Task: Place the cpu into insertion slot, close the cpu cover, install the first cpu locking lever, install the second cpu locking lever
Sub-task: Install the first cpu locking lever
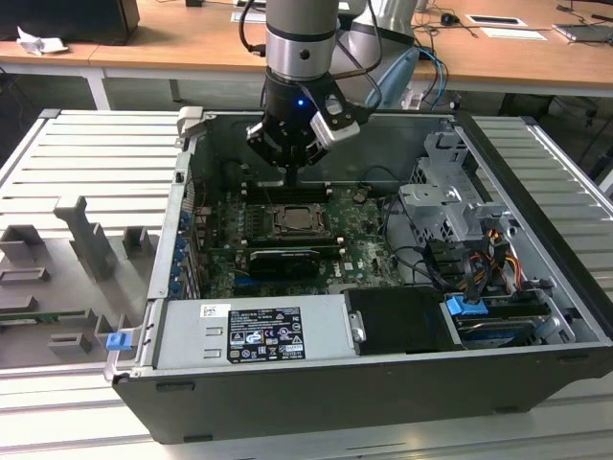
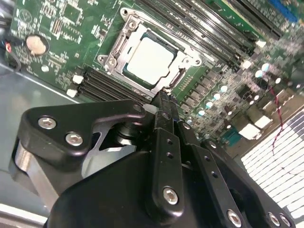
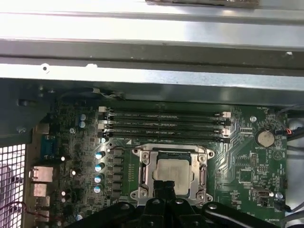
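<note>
Hand poised over the seated cpu
Its fingers are pressed together, gripping nothing; the cpu cover lies flat around the cpu's silver top.

1. An open computer case lies on a grey slatted tabletop; its green motherboard faces up.
2. The claw hangs inside the case, just above the insertion slot.
3. The cpu lies flat in that slot; a silver power supply sits against the near wall.
</note>
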